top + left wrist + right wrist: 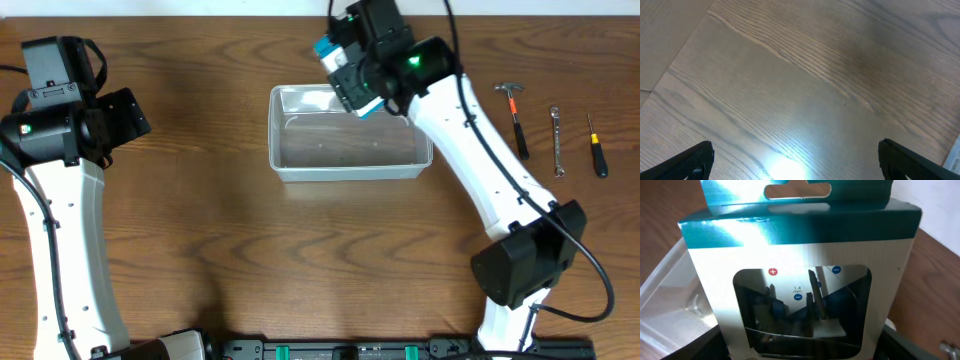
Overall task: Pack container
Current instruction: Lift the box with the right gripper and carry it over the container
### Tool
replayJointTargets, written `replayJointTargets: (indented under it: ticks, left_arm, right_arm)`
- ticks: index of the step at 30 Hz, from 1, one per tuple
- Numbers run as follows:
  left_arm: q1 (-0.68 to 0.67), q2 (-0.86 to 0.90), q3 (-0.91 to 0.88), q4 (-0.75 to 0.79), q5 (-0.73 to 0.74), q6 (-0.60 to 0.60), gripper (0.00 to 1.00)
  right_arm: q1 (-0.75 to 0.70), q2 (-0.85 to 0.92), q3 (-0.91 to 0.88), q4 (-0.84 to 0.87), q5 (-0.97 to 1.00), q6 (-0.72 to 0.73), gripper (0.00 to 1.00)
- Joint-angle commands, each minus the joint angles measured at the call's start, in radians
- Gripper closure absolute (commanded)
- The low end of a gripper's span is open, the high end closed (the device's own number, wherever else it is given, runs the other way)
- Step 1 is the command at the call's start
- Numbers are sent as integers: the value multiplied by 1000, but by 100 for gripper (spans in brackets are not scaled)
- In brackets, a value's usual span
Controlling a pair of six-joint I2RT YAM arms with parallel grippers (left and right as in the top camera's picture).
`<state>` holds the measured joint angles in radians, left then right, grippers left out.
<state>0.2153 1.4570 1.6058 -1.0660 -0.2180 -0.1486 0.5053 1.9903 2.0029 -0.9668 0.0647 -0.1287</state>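
Overhead, the right gripper is closed on a small blue-and-white box and holds it tilted above the far rim of the container, which sits near the middle of the worktop with nothing visible inside. From where I stand the box looks to be over the back edge, not over the open middle. That is the main worry: let go here and it may catch the rolled rim and tumble out behind, or wedge on its corner.

The right wrist view shows the box filling the frame, its window and hang tab facing the camera, with the clear bin off to one side (another hint that it is not centred). The carton looks light, so a hard squeeze could dent it. The bin looks light too, and a nudge from the descending arm could push it along the wood.

A hammer, wrench and screwdriver lie well apart on the right. The left gripper hangs open over bare wood, holding nothing.
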Motion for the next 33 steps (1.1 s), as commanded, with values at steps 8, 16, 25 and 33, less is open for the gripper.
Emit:
replayJointTargets:
  ticks: [8, 16, 25, 33]
  left_arm:
    - [4, 2, 2, 1, -22, 16, 2]
    - [4, 2, 2, 1, -22, 16, 2]
    - [4, 2, 2, 1, -22, 16, 2]
    - [4, 2, 2, 1, -22, 16, 2]
  right_arm:
    - [8, 143, 21, -78, -54, -193, 20]
    - [8, 212, 16, -141, -102, -309, 15]
    - [6, 223, 1, -154, -129, -318, 13]
    - [7, 223, 1, -148, -182, -318, 7]
